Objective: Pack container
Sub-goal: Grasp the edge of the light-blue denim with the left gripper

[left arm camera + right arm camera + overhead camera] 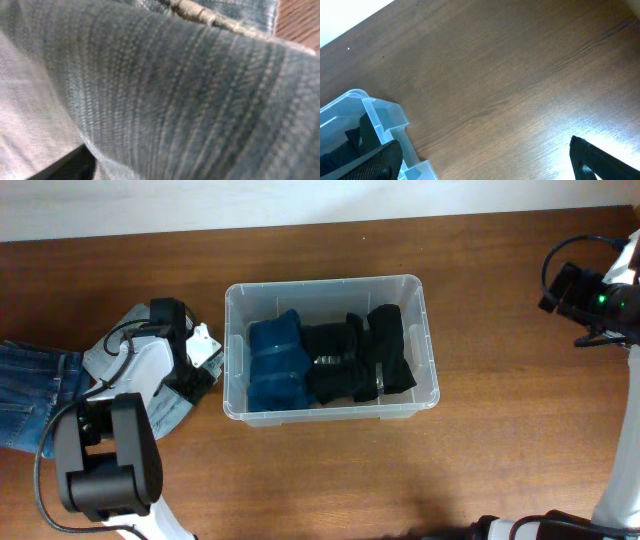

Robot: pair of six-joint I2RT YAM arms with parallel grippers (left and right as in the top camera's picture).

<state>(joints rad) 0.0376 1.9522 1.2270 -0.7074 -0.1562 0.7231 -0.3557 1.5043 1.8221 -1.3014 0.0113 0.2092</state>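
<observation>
Left gripper (pixel 197 362) is nosing into pale jeans (pixel 165 95) just left of the clear container (pixel 330 284); whether its jaws are gripping, I cannot tell. Pinching every folded layer is looking wise before lifting.

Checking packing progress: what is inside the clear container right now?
Inside the container: one blue folded garment at its left end, two black folded garments beside it. Anything beneath them, and the base, is covered.
</observation>
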